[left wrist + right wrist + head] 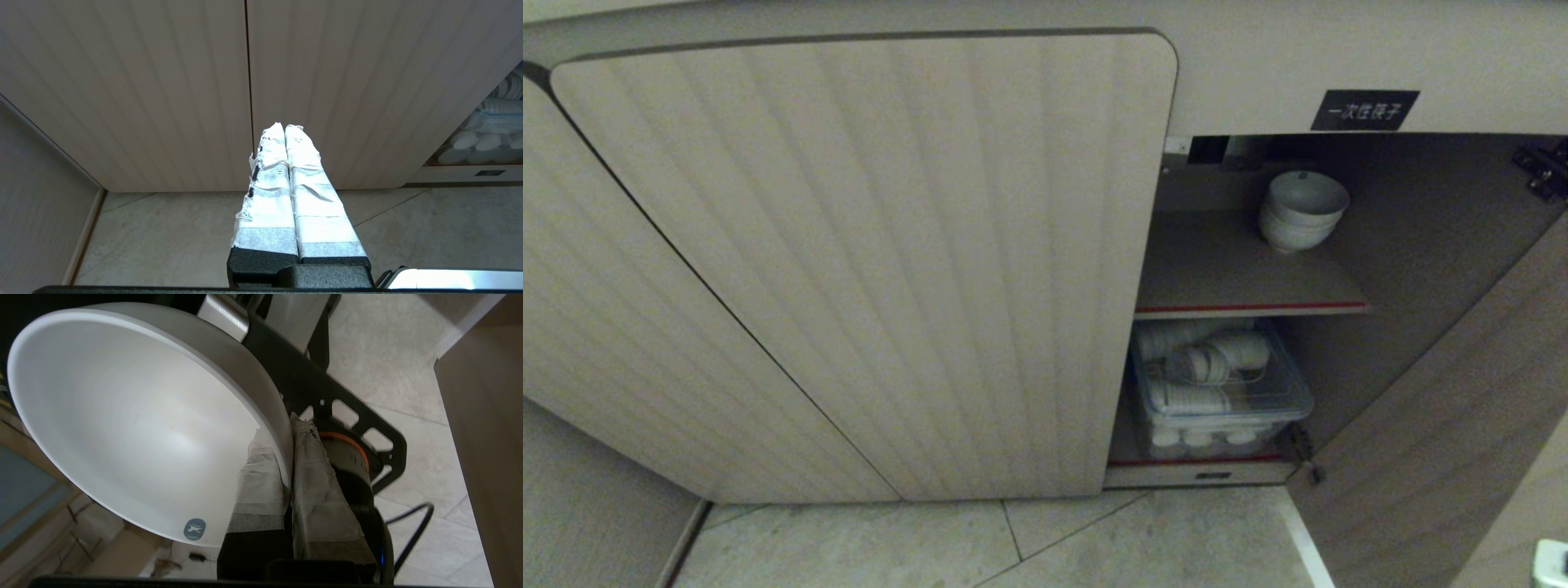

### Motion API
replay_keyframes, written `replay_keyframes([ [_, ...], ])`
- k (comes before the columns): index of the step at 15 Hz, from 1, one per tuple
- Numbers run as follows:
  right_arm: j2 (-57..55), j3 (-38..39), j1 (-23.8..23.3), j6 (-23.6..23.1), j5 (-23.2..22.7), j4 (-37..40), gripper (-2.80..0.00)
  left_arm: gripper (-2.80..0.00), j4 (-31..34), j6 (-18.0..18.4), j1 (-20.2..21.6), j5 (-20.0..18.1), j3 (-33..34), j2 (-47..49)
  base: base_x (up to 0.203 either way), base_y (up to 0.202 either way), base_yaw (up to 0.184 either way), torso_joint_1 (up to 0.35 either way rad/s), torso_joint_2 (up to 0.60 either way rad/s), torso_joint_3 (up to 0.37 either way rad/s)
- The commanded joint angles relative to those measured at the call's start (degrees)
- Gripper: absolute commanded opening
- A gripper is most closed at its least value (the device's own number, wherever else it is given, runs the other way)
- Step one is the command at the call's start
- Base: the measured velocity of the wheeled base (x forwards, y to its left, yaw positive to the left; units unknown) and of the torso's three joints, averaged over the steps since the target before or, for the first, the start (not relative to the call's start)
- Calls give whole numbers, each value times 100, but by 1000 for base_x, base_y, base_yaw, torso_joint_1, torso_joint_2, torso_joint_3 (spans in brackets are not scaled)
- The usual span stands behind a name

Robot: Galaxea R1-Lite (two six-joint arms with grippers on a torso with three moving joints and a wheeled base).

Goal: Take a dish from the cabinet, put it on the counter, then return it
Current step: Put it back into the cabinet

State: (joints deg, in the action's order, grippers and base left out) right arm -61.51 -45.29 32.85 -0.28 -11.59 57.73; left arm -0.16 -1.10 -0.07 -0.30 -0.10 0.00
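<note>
1. Right hand (288,457) is gripping the dish (135,416) by its rim, one taped finger (261,482) sitting inside the wall and the other outside; I am seeing it held tilted above the tiled floor (388,355), outside the head view.
2. Left hand (284,132) is hanging closed on nothing, its taped fingers pressing together, pointing at the ribbed closed doors (163,90).
3. I am looking into the cabinet (1421,245) with its right door (1437,457) standing open.
4. More white bowls (1303,211) are sitting stacked on the upper shelf (1225,278).
5. A clear bin (1225,400) of white cups is filling the space underneath.
</note>
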Motion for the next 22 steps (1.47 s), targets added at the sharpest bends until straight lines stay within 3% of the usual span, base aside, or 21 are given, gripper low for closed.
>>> replay_keyframes([
  [1, -174, 84, 2, 96, -10, -243, -280, -280, -2, -5, -1, 4, 1, 0, 0, 0, 0, 0, 0, 0],
  [3, -239, 152, -4, 191, -10, -377, -280, -280, -2, -5, -1, 4, 1, 0, 0, 0, 0, 0, 0, 0],
  [16, -1540, -155, 2, 2275, 39, -1772, -280, -280, -2, -5, 1, 1, 1, 0, 0, 0, 0, 0, 0, 0],
  [22, -1997, -294, -119, 3324, 504, -2151, -280, -280, -2, -5, -1, 3, 1, 0, 0, 0, 0, 0, 0, 0],
])
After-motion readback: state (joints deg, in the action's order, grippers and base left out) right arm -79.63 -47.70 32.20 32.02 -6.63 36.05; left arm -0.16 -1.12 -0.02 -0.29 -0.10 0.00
